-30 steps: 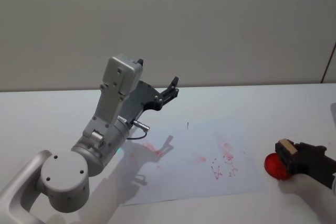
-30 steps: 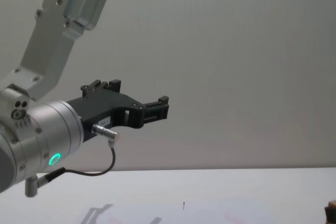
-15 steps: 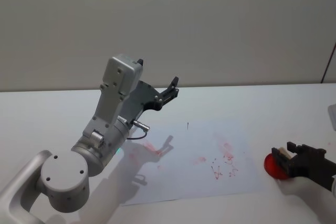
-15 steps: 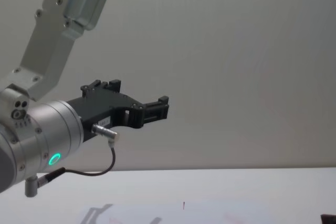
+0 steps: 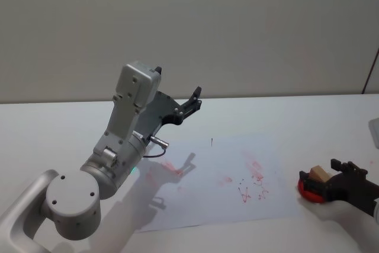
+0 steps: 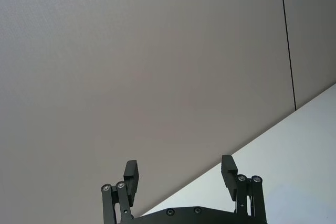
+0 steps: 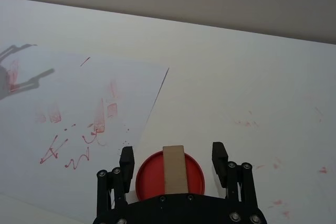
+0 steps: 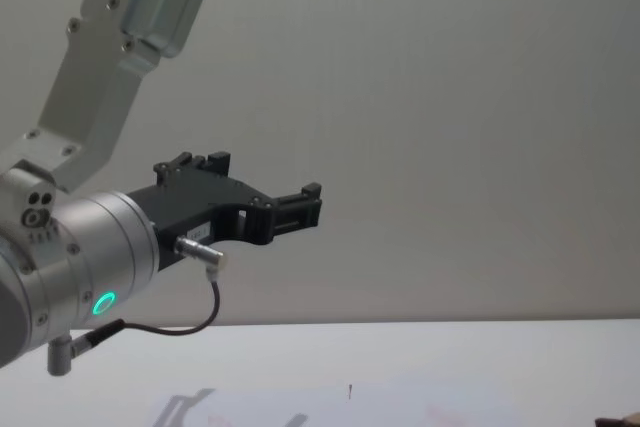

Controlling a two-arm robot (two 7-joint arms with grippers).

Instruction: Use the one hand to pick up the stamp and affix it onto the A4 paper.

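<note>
The stamp point(image 5: 317, 173), a small tan wood block, stands on a round red ink pad point(image 5: 307, 190) just right of the A4 paper point(image 5: 219, 170). My right gripper point(image 5: 324, 177) is low at the table's right front, open, with one finger on each side of the stamp and a gap to it. In the right wrist view the stamp point(image 7: 174, 174) sits on the red pad point(image 7: 148, 174) between the fingers of the right gripper point(image 7: 172, 156), apart from both. The paper point(image 7: 79, 87) carries red stamp marks. The left gripper point(image 5: 192, 100), on the arm with the green ring, hangs open above the paper's far left.
The left arm's grey body point(image 5: 118, 146) stands over the left part of the white table point(image 5: 296, 117) and casts a shadow on the paper. Faint red smudges point(image 7: 247, 123) mark the table right of the paper. A plain wall rises behind.
My right gripper has opened and let go of the stamp at the red pad. The stamp now rests on the pad and the fingers stand apart from it. The left arm has not moved.
</note>
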